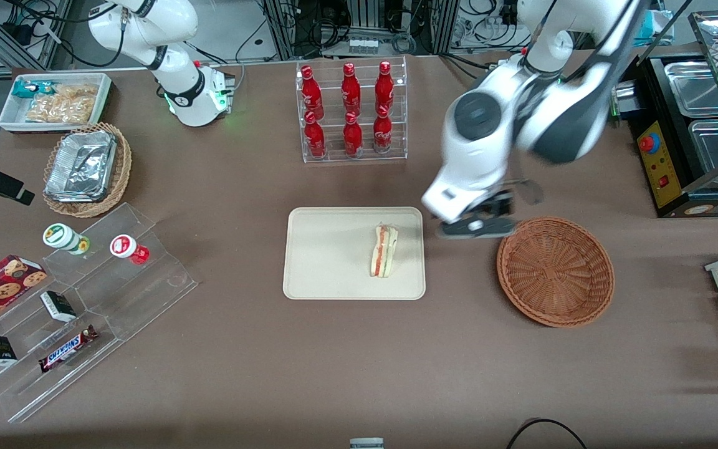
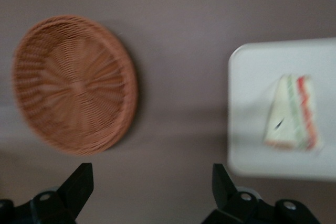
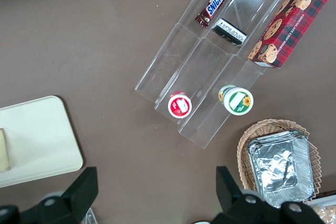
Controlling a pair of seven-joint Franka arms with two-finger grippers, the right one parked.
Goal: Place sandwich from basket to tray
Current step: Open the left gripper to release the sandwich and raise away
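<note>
The sandwich [image 1: 384, 251] [image 2: 294, 114], a pale wedge with a red filling stripe, lies on the cream tray [image 1: 328, 255] [image 2: 252, 77], near the tray's edge toward the basket. The reddish-brown wicker basket [image 1: 555, 271] [image 2: 73, 85] stands beside the tray and holds nothing. My gripper [image 1: 477, 227] [image 2: 152, 174] hangs above the bare table between tray and basket, open, with nothing between its fingers. In the right wrist view, the tray [image 3: 37, 135] shows with a sliver of the sandwich [image 3: 2, 150].
A clear rack of red bottles [image 1: 353, 112] stands farther from the front camera than the tray. Toward the parked arm's end are a stepped clear display [image 1: 85, 299], a tan basket of foil containers [image 1: 85, 168] and a white bin [image 1: 53, 100]. A metal-pan counter [image 1: 689, 125] is at the working arm's end.
</note>
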